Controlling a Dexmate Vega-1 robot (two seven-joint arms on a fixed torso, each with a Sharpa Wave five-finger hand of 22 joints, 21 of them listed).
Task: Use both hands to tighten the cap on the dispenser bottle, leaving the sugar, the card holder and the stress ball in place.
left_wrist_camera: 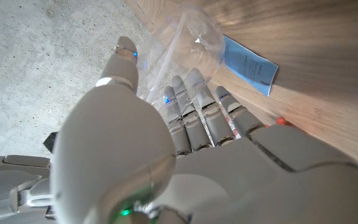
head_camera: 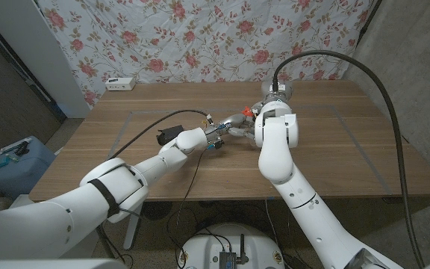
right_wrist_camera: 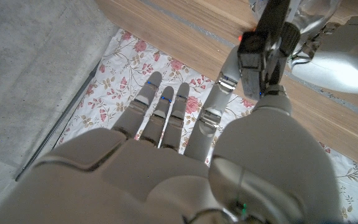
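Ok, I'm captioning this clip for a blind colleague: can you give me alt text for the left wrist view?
The left hand, seen from behind, reaches its fingers against a clear plastic bottle lying over a wooden table. A blue packet lies on the table just beyond the bottle, and a small orange thing peeks out beside the hand.

Both arms come in from the near edge of the table (head_camera: 125,146) and meet past its middle, toward twelve o'clock. The left hand (head_camera: 216,137) reaches in from eight o'clock, the right hand (head_camera: 266,119) from six o'clock, the two just beside each other. Against the left hand's fingers (left_wrist_camera: 194,99) lies the dispenser bottle (left_wrist_camera: 191,43), with a card (left_wrist_camera: 248,64) on the table just beside it. A power strip (head_camera: 120,84) sits at the far edge, around eleven o'clock, well apart from the hands.
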